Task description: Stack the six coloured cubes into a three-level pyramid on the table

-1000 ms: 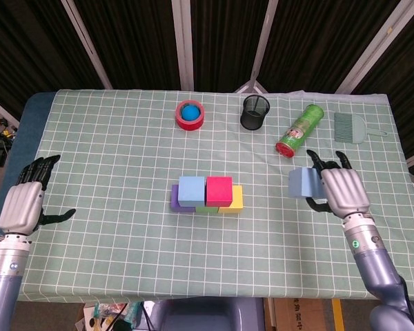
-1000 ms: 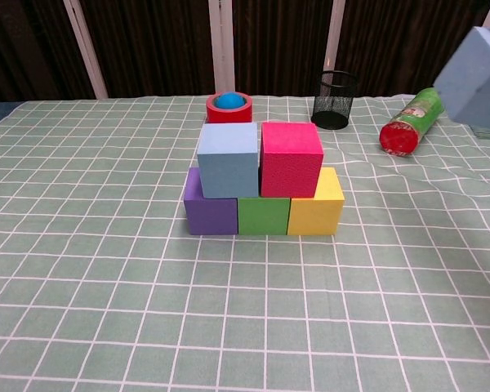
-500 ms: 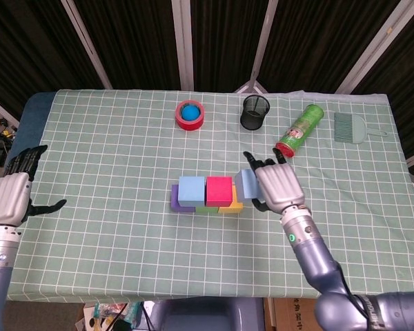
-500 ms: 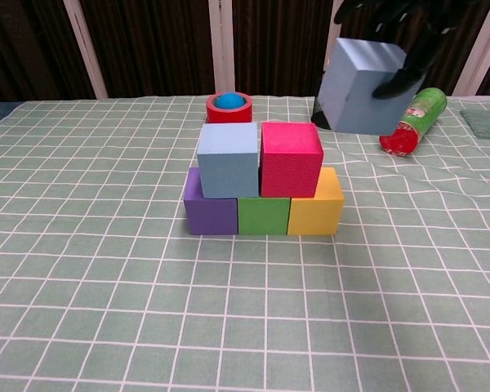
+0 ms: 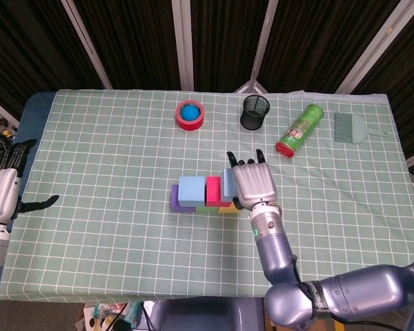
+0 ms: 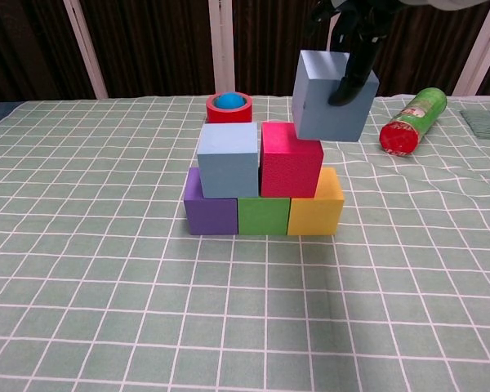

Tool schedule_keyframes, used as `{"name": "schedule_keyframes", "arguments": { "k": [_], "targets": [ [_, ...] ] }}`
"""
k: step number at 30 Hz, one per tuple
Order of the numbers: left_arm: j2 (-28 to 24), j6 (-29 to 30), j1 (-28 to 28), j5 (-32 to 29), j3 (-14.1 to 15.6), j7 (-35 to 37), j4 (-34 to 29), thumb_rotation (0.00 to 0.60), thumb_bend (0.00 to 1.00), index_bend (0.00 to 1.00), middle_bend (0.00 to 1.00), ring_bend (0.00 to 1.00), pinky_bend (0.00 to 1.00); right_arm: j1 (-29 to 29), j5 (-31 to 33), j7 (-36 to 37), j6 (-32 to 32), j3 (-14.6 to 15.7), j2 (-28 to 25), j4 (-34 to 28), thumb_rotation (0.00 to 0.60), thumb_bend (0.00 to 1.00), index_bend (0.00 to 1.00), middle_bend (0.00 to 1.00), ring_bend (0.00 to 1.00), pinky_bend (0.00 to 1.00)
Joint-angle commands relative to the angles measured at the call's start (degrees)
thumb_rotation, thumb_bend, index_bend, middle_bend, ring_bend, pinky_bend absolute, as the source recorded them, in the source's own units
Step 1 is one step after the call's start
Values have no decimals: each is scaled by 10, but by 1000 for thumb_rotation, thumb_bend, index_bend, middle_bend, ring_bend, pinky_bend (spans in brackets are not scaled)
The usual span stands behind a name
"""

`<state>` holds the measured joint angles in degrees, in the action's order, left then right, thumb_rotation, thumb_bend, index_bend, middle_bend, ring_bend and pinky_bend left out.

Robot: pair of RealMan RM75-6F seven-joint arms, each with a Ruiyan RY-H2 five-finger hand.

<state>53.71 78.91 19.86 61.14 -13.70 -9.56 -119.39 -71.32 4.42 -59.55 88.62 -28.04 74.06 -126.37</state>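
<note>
A bench point(image 5: 110, 227) covered by a green checked cloth is shown in the head and chest views. A base row of 3 cubes is laid on it: purple cube point(image 6: 210, 212), green cube point(image 6: 263, 216) and yellow cube point(image 6: 317, 211), touching side by side. On this row, 2 cubes are set: a light blue cube point(image 6: 228, 159) at left and a pink cube point(image 6: 290, 159) at right, touching. A 2nd blue cube point(image 6: 332, 96) is gripped by the right robot hand point(image 5: 253, 185), its fingers closed around it; it is held tilted in the air, just above the pink cube's right upper edge. The left robot hand point(image 5: 1, 194) is held at the bench's left edge, fingers spread and nothing in it. At the far side, a red tape roll point(image 5: 190, 114), a black mesh cup point(image 5: 255, 112), a green can point(image 5: 299, 130) lying down and a brush point(image 5: 350, 127) are seen.
</note>
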Motion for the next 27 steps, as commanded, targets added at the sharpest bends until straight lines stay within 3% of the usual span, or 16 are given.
{"name": "schedule_keyframes", "arguments": {
  "k": [1, 27],
  "targets": [
    [0, -1, 0, 0, 0, 1, 0, 600, 66, 0, 42, 8, 51, -6, 17, 4, 9, -12, 6, 6, 600, 325, 0, 434, 273, 0],
    [-1, -18, 2, -19, -6, 14, 12, 600, 66, 0, 42, 8, 51, -80, 78, -22, 30, -56, 75, 75, 600, 325, 0, 434, 273, 0]
  ]
}}
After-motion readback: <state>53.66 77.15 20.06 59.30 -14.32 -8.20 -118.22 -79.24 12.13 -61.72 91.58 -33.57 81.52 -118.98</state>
